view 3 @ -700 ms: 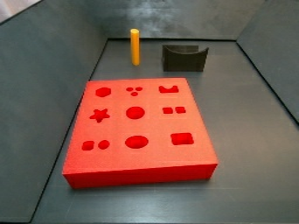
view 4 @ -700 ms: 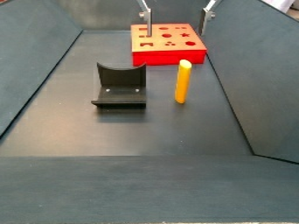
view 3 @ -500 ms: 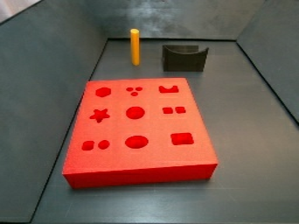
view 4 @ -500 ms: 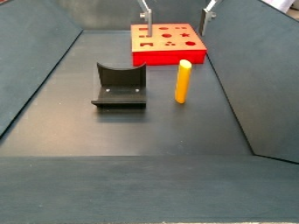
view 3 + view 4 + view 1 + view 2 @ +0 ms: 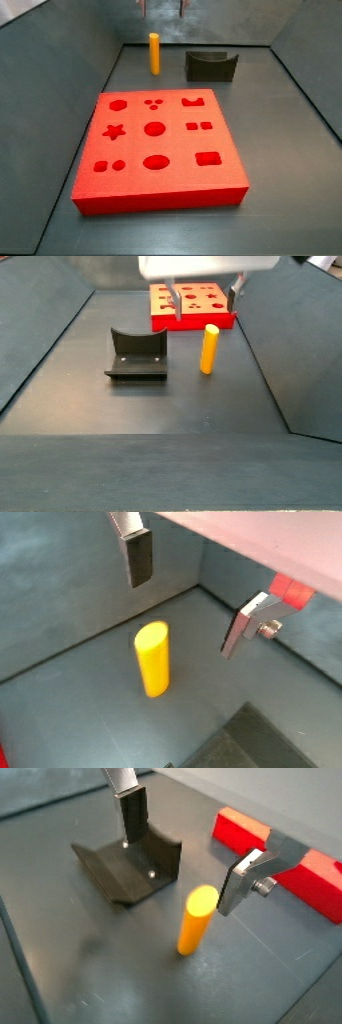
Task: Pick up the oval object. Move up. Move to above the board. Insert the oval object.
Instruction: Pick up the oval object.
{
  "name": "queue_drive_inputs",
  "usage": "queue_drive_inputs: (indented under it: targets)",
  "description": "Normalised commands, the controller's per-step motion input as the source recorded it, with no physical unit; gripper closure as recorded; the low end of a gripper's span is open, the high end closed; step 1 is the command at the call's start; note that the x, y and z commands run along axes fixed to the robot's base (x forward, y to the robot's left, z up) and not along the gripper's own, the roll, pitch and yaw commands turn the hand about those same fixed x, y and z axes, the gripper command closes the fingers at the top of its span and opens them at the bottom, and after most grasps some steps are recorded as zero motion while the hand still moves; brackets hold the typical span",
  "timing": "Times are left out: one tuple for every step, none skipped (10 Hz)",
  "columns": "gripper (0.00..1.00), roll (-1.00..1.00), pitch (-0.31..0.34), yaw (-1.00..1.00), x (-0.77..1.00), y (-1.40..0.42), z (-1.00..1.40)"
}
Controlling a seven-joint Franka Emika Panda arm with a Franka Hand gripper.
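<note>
One change: hand (image 5: 201, 298) just dropped into view, upper centre
Hand: fingers (image 5: 138, 557) spread wide, nothing held
Oval object (image 5: 209, 349): upright on bench, beside fixture (image 5: 136, 353)
Board (image 5: 158, 150): untouched
Meaning: pickup's starting

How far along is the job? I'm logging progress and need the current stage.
Nothing is finished yet. The oval object stands upright on the floor, ungrasped, away from the board. In hand: the tool is open and hovers above the peg, fingers on either side in both wrist views, not touching. Left: lowering, grasping, lifting, moving above the board and inserting.
</note>
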Motion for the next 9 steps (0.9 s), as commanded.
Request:
queue_drive_inputs:
  targets:
    - [0.00,0.00,0.030,0.40,-0.14,-0.16,-0.91]
    - [0.00,0.00,0.000,0.21,-0.23,-0.09,-0.80]
    - [0.00,0.00,-0.029,0.15,-0.27,0.00,-0.77]
    - [0.00,-0.08,-0.020,0.04,-0.08,0.00,-0.51]
    - [0.00,-0.07,0.000,-0.02,0.00,0.00,0.00]
    - [0.00,-0.05,0.000,0.00,0.00,0.00,-0.05]
    - [0.00,0.00,0.000,-0.06,-0.07,-0.04,-0.19]
    - [0.00,-0.07,-0.059,-0.09,-0.19,0.00,-0.11]
    - [0.00,-0.12,-0.104,-0.06,-0.19,0.00,-0.01]
